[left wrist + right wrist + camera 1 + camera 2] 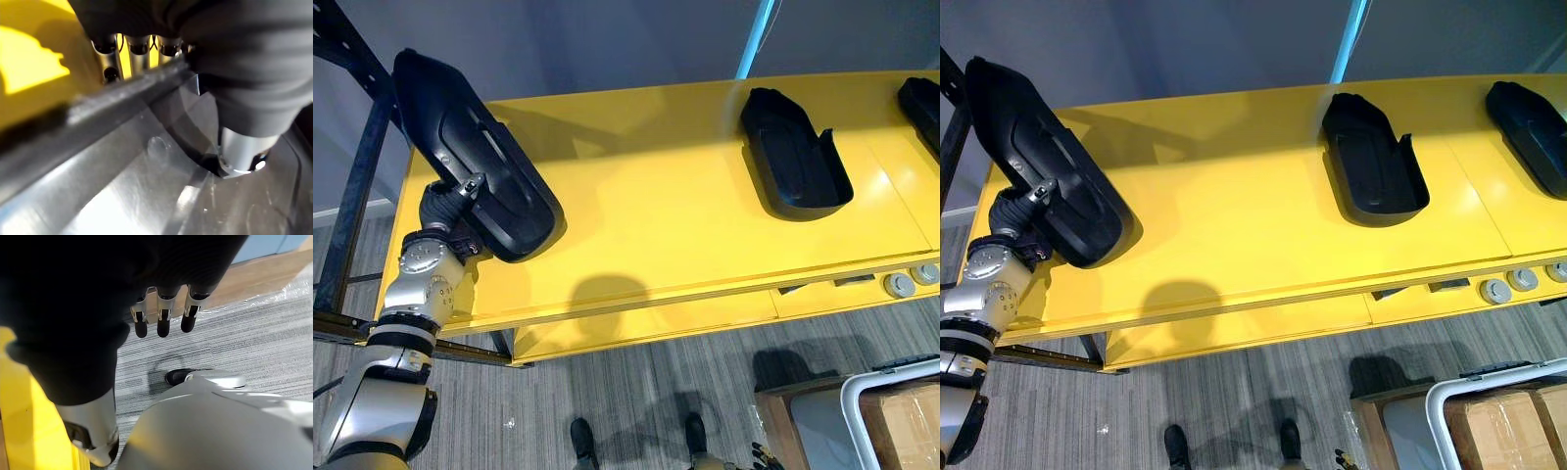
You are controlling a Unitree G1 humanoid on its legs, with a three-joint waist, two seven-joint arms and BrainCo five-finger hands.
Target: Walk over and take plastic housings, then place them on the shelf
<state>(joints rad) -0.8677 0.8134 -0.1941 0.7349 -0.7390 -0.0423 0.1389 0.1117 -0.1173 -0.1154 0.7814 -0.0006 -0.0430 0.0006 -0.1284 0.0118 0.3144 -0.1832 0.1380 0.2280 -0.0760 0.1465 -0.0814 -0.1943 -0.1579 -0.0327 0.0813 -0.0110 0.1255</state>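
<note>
At the left end of the yellow shelf (pixel 656 225), the left robot hand (pixel 445 206) is grasping a long black plastic housing (pixel 480 147). It is gripping the housing at its near rim, with the fingers (pixel 139 46) curling over the edge and the thumb pressing inside the hollow. The housing is tilting, its far end rising past the shelf's back corner and its rounded near end hanging over the shelf; I cannot tell whether it is touching the surface. Further right, well apart, a second black housing (pixel 793 157) is lying hollow side up on the shelf, and a third housing (pixel 1533 132) is lying at the right edge. Three round grey caps (pixel 911 280) are sitting on the shelf's front lip. Down on the grey carpet floor (pixel 636 392), a white-rimmed container (pixel 1449 392) is holding a brown cardboard box (pixel 1498 421). The right robot hand (pixel 162 323) is hanging low over the floor, fingers relaxed and holding nothing.
</note>
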